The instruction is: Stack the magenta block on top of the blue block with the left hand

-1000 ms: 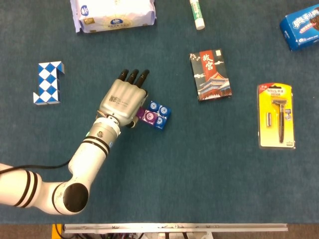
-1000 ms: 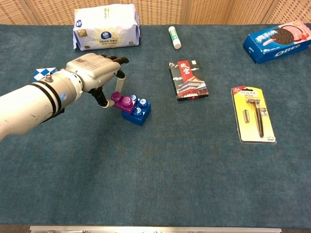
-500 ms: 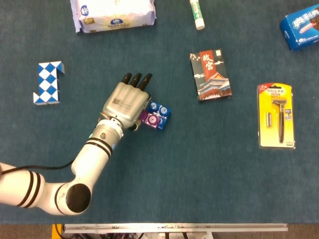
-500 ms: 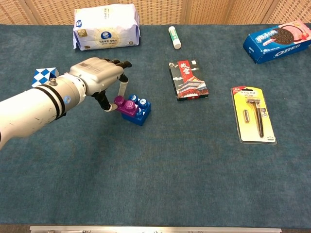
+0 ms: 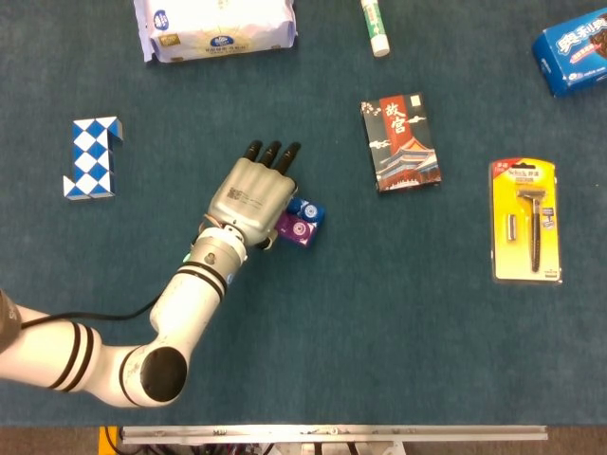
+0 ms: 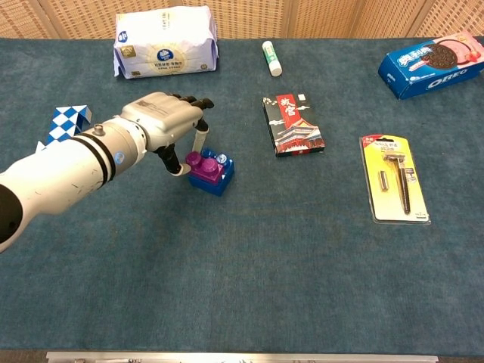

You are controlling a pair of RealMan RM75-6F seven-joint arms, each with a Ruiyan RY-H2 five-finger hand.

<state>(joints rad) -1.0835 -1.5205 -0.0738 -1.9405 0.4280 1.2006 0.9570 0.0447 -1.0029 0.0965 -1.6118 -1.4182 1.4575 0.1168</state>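
The magenta block (image 6: 201, 164) (image 5: 295, 228) sits on top of the blue block (image 6: 220, 177) (image 5: 309, 212), covering its near left part. My left hand (image 6: 168, 125) (image 5: 254, 193) hovers over both, palm down, pinching the magenta block between the thumb and a finger. The other fingers point away toward the far side. In the head view the hand hides only the left edge of the two blocks. My right hand is in neither view.
A blue-and-white snake puzzle (image 5: 92, 156) lies to the left, a tissue pack (image 5: 214, 26) at the far edge, a glue stick (image 5: 375, 26) behind. A card box (image 5: 399, 142), a razor pack (image 5: 526, 220) and an Oreo box (image 5: 572, 55) lie to the right.
My left hand has carried the magenta block to the right, from over the blue block's left edge further across its top. The arm followed it.
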